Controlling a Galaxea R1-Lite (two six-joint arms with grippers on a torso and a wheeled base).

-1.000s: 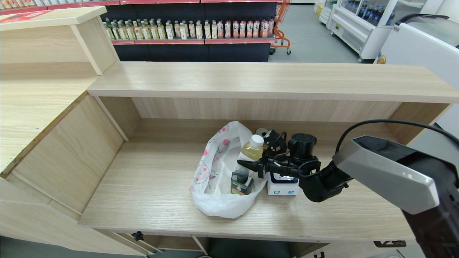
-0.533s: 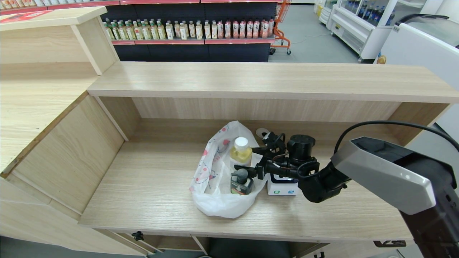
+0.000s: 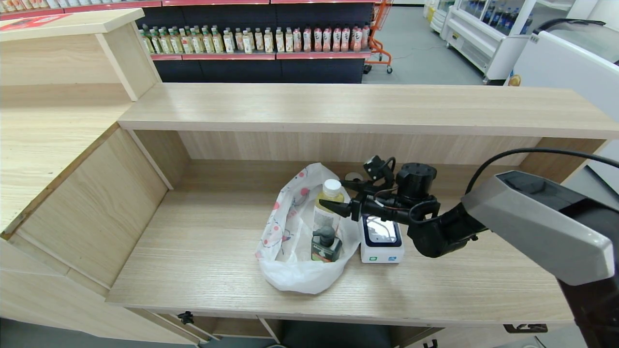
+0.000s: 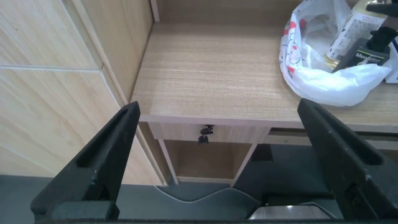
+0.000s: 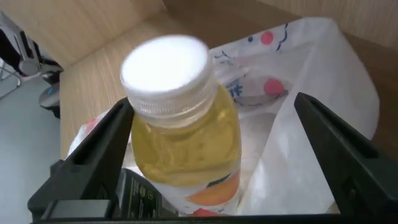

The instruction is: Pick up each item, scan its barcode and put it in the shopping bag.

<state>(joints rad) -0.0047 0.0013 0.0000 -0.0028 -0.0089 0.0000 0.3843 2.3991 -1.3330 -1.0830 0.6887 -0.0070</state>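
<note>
A white shopping bag (image 3: 290, 241) with red spots lies open on the lower counter (image 3: 203, 251). In it stands a bottle of yellow drink (image 3: 330, 200) with a white cap, and a dark pump bottle (image 3: 325, 245) sits in front of it. My right gripper (image 3: 332, 193) hovers at the bottle's cap, open, one finger on each side. Close up, the bottle (image 5: 183, 130) stands free between those fingers (image 5: 93, 168) above the bag (image 5: 298, 106). The white scanner (image 3: 382, 239) sits just right of the bag. My left gripper (image 4: 230, 162) hangs open above the counter's front edge.
A raised wooden ledge (image 3: 358, 108) overhangs the back of the counter and a side panel (image 3: 96, 208) closes it on the left. A small white ring (image 3: 354, 177) lies behind the bag. A drawer lock (image 4: 204, 134) sits under the counter edge.
The right gripper opened wider at the yellow bottle in the bag and rose a little, uncovering the scanner's screen.
</note>
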